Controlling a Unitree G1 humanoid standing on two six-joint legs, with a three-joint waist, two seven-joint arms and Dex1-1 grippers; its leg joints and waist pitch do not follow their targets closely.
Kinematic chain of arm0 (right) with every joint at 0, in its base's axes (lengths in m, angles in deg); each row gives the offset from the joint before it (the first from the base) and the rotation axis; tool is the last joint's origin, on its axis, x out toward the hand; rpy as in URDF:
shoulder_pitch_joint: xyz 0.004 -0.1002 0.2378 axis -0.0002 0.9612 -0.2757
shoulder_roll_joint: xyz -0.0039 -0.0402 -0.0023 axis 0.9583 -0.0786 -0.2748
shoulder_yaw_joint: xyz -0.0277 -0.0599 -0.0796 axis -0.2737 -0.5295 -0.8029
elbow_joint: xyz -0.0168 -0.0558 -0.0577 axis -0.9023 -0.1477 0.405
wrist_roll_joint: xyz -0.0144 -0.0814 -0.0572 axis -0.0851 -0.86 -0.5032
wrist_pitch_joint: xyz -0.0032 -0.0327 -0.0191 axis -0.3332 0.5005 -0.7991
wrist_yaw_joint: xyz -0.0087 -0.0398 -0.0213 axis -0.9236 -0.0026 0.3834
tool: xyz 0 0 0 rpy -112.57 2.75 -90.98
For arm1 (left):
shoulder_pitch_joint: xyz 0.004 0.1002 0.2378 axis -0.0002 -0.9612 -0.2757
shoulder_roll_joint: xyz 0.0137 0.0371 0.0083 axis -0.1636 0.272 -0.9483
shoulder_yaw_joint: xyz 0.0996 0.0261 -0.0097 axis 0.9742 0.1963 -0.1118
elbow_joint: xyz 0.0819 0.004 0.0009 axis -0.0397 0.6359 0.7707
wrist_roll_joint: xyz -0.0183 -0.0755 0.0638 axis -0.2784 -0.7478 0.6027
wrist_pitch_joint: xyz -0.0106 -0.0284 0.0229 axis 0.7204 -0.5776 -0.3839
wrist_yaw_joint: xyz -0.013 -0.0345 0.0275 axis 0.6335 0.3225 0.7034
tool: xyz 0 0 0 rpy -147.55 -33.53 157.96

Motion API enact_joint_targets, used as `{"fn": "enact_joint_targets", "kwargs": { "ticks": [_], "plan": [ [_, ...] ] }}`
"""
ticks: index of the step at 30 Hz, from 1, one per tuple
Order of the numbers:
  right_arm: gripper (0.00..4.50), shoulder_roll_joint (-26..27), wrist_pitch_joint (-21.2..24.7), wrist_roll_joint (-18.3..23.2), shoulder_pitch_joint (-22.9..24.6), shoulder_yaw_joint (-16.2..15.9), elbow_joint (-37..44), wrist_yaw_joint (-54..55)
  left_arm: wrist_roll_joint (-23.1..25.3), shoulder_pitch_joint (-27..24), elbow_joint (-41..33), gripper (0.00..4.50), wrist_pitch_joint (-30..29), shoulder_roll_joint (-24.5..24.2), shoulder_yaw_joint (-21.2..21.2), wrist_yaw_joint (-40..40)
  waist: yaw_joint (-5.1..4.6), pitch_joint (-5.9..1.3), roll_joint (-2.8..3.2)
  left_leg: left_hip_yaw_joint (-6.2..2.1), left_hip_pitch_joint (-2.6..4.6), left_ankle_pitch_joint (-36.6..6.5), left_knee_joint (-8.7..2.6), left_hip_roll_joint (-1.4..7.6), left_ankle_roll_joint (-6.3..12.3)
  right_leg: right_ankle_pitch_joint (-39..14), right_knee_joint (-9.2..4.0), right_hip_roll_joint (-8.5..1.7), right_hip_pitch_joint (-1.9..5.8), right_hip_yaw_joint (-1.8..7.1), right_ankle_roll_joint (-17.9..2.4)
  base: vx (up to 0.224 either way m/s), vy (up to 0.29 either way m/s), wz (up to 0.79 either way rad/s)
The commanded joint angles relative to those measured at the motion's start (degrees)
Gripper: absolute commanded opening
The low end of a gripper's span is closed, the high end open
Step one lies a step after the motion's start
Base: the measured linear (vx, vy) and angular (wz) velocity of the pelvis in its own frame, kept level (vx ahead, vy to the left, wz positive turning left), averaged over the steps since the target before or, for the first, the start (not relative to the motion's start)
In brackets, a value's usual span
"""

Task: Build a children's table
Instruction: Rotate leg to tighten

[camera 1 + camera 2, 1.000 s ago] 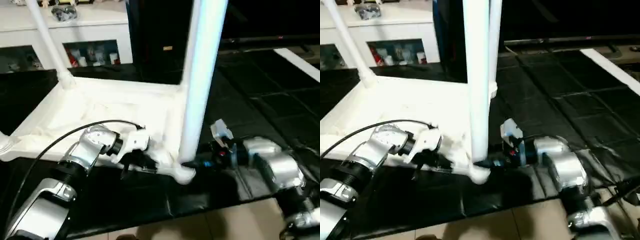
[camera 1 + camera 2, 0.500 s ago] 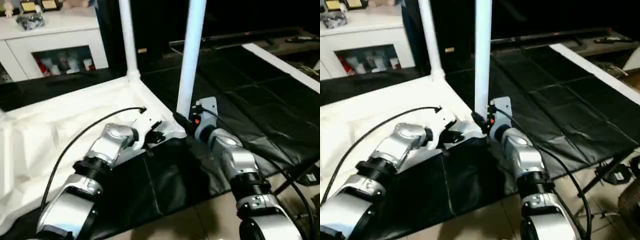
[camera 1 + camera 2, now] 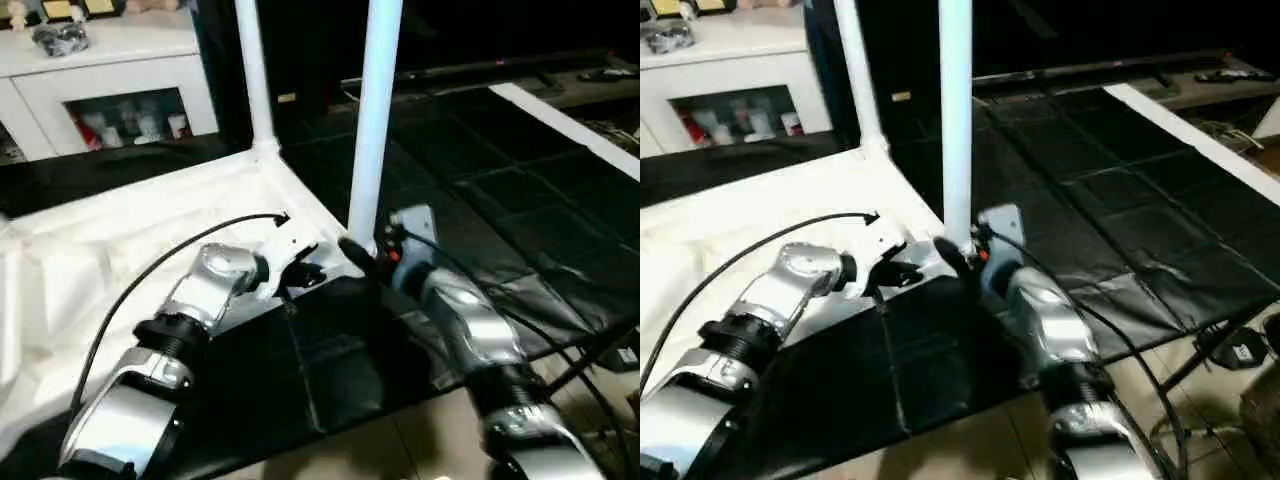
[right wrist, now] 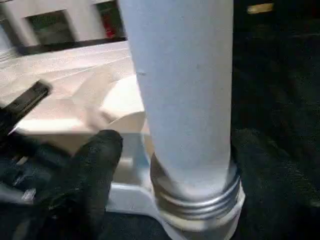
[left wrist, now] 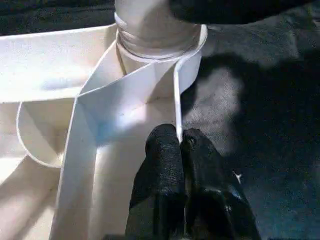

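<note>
**Children's table, inverted on the bench: three legs seated, both grippers at the near corner**

Children's table (image 3: pixel 120 240) lies upside down on the black-covered bench (image 3: pixel 520 200), its ribbed underside facing up. At far left, behind it, stands a white cabinet (image 3: pixel 110 75) with glass-fronted shelves. Moving rightward, the left gripper (image 5: pixel 181 145) has its fingers pressed together on the thin upright side wall (image 5: pixel 176 95) of the top, just short of the corner socket (image 5: pixel 165 47); they pinch that wall edge-on. A far leg (image 3: pixel 252 70) rises from the rear corner. Next, the near leg (image 3: pixel 375 110) stands upright in the near corner socket. The right gripper (image 3: pixel 352 248) sits at the base of this leg; one black finger (image 4: pixel 92 170) is seen beside the threaded collar (image 4: pixel 197 200), apart from it, so the fingers appear spread around the leg without clamping.

Handling, as judged: the moulded plastic looks light and stiff but smooth, so a tapered leg may slip under a loose grip. The leg is best held low, near the collar; the top is best steadied by its rim wall, as the left fingers do.
</note>
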Motion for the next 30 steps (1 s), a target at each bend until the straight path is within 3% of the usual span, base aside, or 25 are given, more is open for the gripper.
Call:
{"fn": "enact_joint_targets", "kwargs": {
  "ticks": [1, 3, 6, 9, 12, 16, 18, 24, 30],
  "plan": [
    [4.07, -1.70, 0.98, 0.33, 1.68, -3.13, 2.01, -5.47, -0.68, 1.34, -1.16, 0.00, 4.63, -0.71, 1.10, 3.78, 0.36, -3.84, 0.32, -0.14, -0.19, -10.50, -3.59, 1.08, 3.92, -13.46, -4.29, -3.44, 3.75, 3.14, -10.12, 0.000, 0.000, 0.00],
    [4.25, -2.71, 0.77, 0.38, 2.10, -3.21, 2.60, -6.86, -0.74, 1.25, -1.04, 0.00, 5.68, -1.14, 1.38, 5.03, 0.82, -3.85, 0.19, -0.09, -0.03, -11.12, -3.61, 1.15, 3.70, -14.88, -4.47, -3.54, 3.70, 3.17, -9.66, 0.000, 0.000, 0.00],
    [4.42, -8.52, 1.11, 2.44, 3.30, -3.06, 5.79, -15.32, -1.46, 0.69, -0.84, 0.00, 8.51, -3.81, 2.97, 12.37, 1.48, -3.85, -0.30, -0.02, -0.08, -10.82, -3.64, 1.23, 3.97, -14.99, -4.40, -3.55, 3.81, 3.19, -9.32, 0.000, 0.000, 0.00],
    [4.42, -14.48, 4.77, 4.84, 3.23, -4.52, 9.23, -25.34, -1.21, 0.14, -0.61, 0.00, 13.89, -6.63, 4.95, 19.97, 2.26, -3.81, 0.06, 0.09, -0.07, -10.14, -3.45, 1.46, 4.72, -13.77, -4.06, -3.44, 3.56, 3.24, -9.75, 0.000, 0.000, 0.00],
    [4.42, -17.02, 6.07, 5.40, 2.86, -5.95, 10.37, -29.88, -2.36, -0.45, -1.15, 0.00, 15.08, -7.31, 5.11, 23.54, 2.69, -3.81, -0.13, 0.19, 0.06, -10.58, -3.43, 1.56, 4.58, -14.17, -4.08, -3.53, 3.45, 3.28, -9.83, 0.000, 0.000, 0.00],
    [4.42, -18.90, 6.75, 6.49, 2.46, -7.55, 11.48, -35.20, -3.33, -1.27, -2.46, 0.00, 16.12, -7.94, 5.82, 27.18, 3.69, -3.92, -0.10, 0.22, 0.33, -10.94, -3.41, 1.73, 3.79, -15.26, -4.11, -3.72, 3.22, 3.32, -10.18, 0.000, 0.000, 0.00],
    [4.26, -19.66, 6.84, 6.75, 1.98, -9.12, 11.28, -38.36, -3.78, -1.64, -3.16, 0.00, 17.03, -8.45, 6.66, 29.54, 3.84, -3.96, -0.04, 0.06, 0.13, -10.83, -3.50, 1.86, 3.69, -14.24, -3.81, -3.72, 3.32, 3.32, -10.39, 0.000, 0.000, 0.00],
    [3.75, -18.96, 5.72, 4.79, -0.53, -11.48, 7.86, -40.47, -3.89, -2.00, -3.54, 0.00, 18.51, -8.59, 7.20, 31.83, 3.76, -3.87, -0.15, 0.11, 0.13, -11.68, -3.55, 1.65, 2.63, -16.33, -4.09, -3.69, 3.34, 3.26, -10.01, 0.000, 0.000, 0.00],
    [3.33, -18.39, 4.47, 4.78, -2.20, -12.35, 5.82, -42.05, -3.31, -2.24, -3.44, 0.00, 19.49, -8.80, 7.75, 31.99, 3.90, -4.00, -0.51, 0.09, -0.04, -9.89, -3.44, 1.76, 3.02, -15.22, -3.72, -3.75, 3.35, 3.33, -9.86, 0.000, 0.000, 0.00]
  ]
}}
